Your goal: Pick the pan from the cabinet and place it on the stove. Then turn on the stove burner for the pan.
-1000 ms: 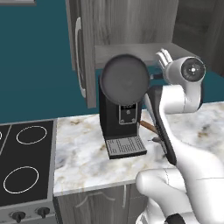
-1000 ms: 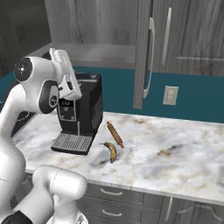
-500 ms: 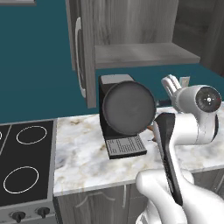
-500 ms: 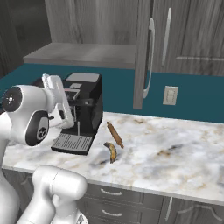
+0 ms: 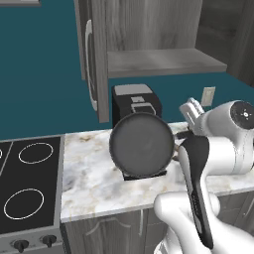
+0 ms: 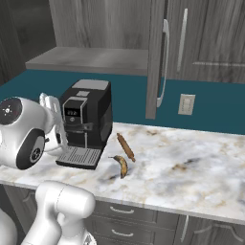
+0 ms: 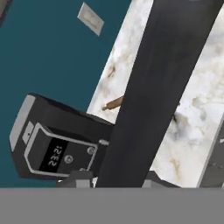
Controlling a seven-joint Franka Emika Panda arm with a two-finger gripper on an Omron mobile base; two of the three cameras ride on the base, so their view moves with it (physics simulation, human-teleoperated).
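Pan point(image 5: 142, 145) tilted on edge, in the air above the marble worktop point(image 5: 89, 173), in front of the coffee machine point(image 5: 134, 101). Handle point(image 7: 151, 94) clamped in the hand point(image 7: 113, 179) (stove point(image 5: 27, 188) well to the left).

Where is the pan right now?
In the left base view, the pan hangs tilted in the gripper, over the counter before the coffee machine.

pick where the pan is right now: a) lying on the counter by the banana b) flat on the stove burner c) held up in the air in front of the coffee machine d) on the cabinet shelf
c: the pan hangs tilted, its round face toward the left base camera, in front of the coffee machine, with its handle clamped in the hand.
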